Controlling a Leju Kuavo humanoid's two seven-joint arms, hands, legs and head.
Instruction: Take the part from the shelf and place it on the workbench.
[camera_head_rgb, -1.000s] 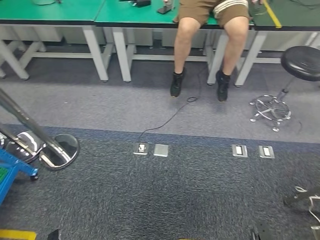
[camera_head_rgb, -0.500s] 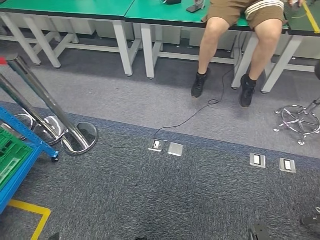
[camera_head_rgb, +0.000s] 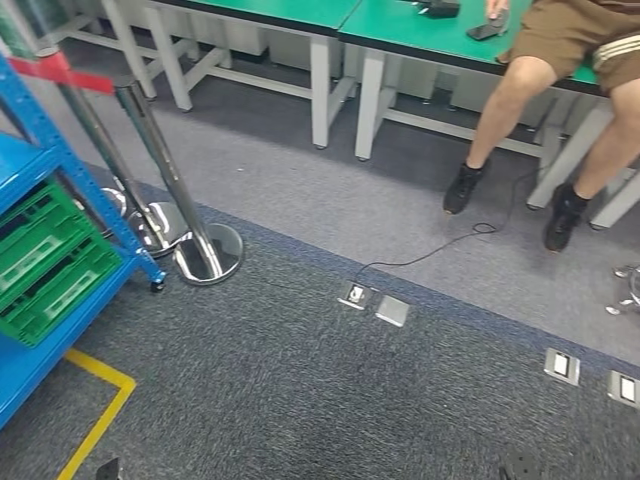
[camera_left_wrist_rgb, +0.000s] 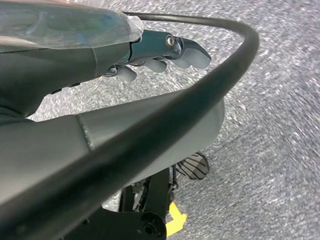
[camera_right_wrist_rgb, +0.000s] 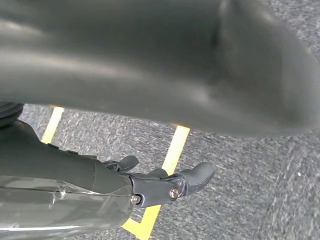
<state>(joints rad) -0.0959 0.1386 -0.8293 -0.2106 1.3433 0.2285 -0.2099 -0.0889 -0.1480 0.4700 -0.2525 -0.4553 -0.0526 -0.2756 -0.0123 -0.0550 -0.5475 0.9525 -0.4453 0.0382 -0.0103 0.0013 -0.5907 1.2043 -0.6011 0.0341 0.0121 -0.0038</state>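
A blue shelf (camera_head_rgb: 29, 372) stands at the left of the head view, with green slatted crates (camera_head_rgb: 53, 262) on its lower level. I cannot make out a part on it. Green-topped workbenches (camera_head_rgb: 411, 35) run along the back. My left hand (camera_left_wrist_rgb: 162, 50) hangs beside my body above the grey carpet, fingers stretched out and holding nothing. In the right wrist view my right hand (camera_right_wrist_rgb: 166, 182) also hangs over the carpet with its fingers extended and nothing in them.
Two chrome barrier posts (camera_head_rgb: 173, 190) with round bases stand beside the shelf. A person's legs (camera_head_rgb: 502, 110) hang from the bench at the right, with a black cable (camera_head_rgb: 430, 250) running to floor sockets (camera_head_rgb: 375, 303). Yellow tape (camera_head_rgb: 98, 420) marks the floor by the shelf.
The camera has swung left: benches, person and floor sockets have slid to the right, and the blue shelf with green crates has come further into view.
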